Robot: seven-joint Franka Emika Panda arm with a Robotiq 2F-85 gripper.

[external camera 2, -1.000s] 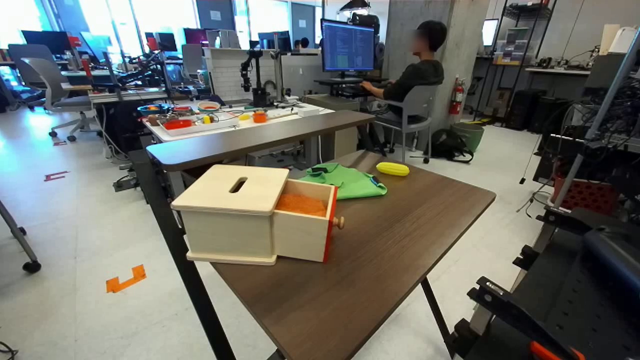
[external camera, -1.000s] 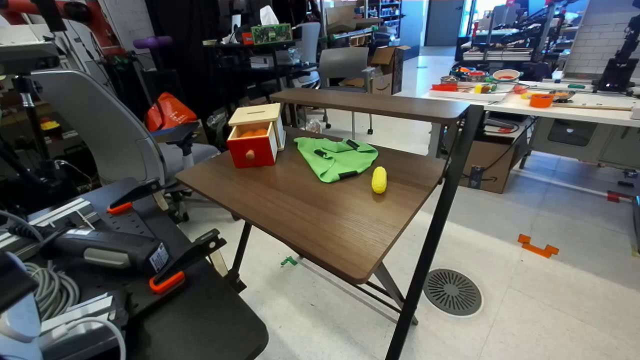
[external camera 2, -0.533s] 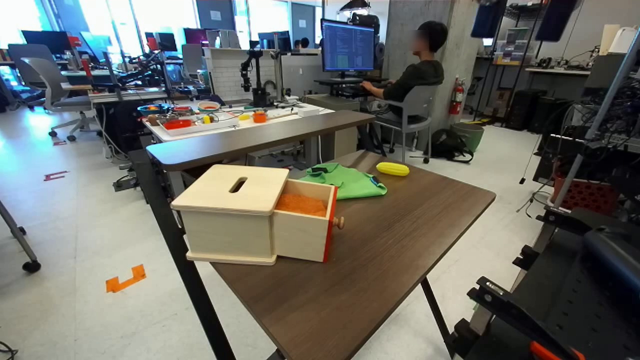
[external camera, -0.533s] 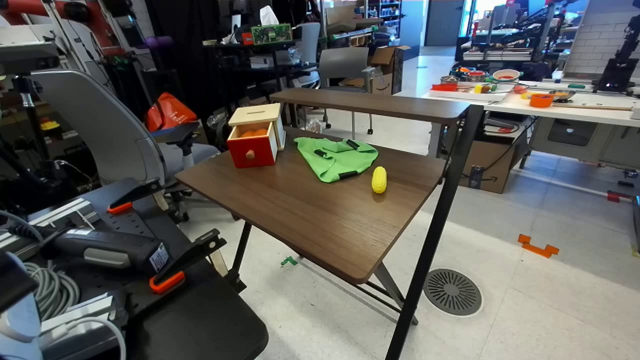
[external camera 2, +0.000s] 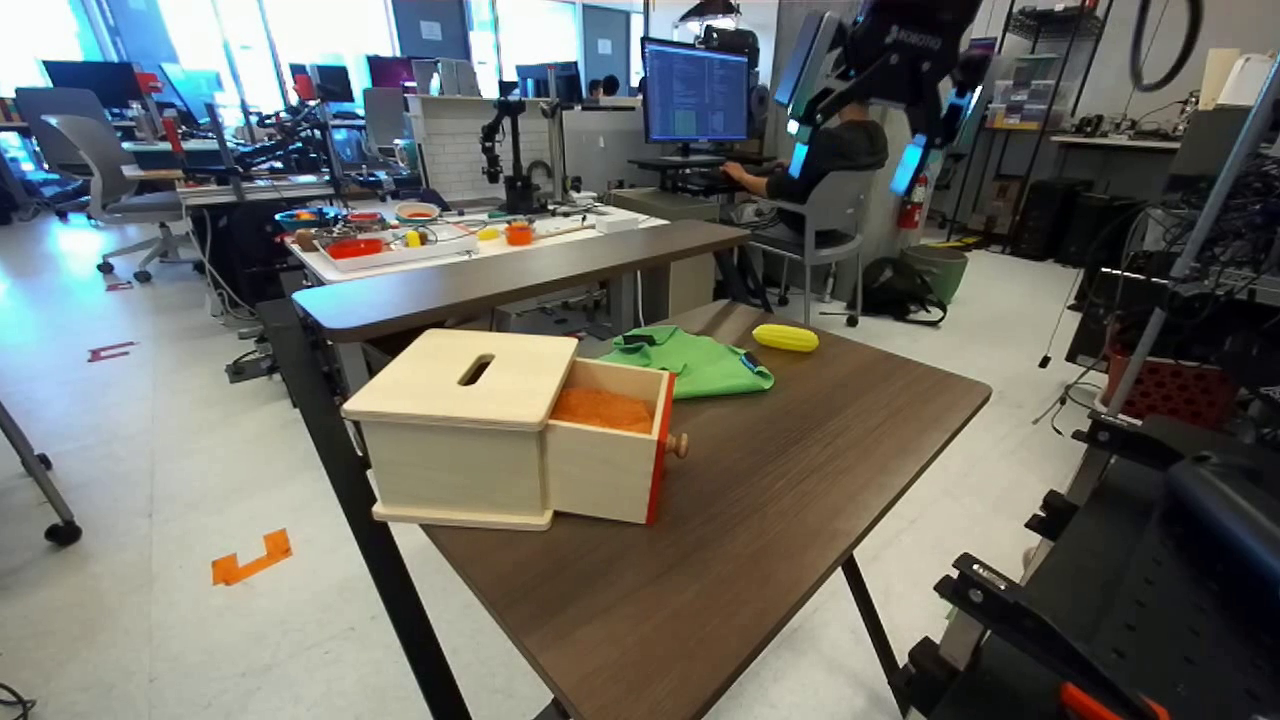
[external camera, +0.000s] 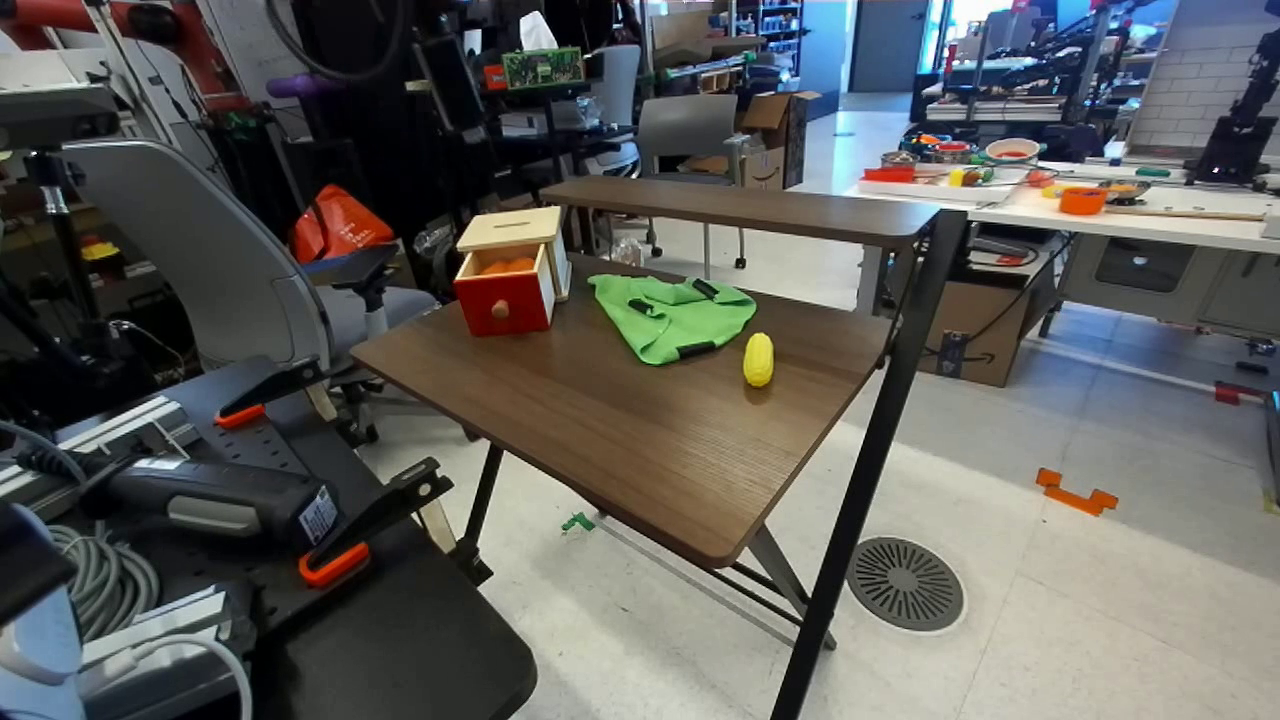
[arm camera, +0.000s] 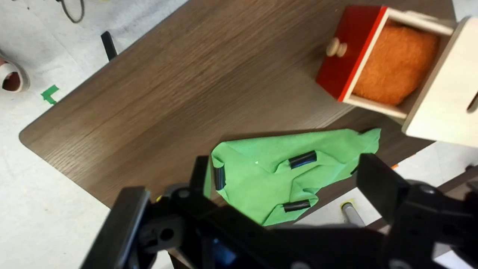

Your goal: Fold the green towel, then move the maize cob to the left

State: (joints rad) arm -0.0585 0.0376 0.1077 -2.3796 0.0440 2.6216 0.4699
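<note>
In wrist view, the cob [arm camera: 159,198] is mostly hidden.

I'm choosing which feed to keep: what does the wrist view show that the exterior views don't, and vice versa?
Only the wrist view: what looks like a fourth dark strip on the towel.
Only the exterior views: the cob in full (at most a yellow sliver in the wrist view) and the orange bowl.
Both share: the towel, the box, its open drawer and the table.
</note>
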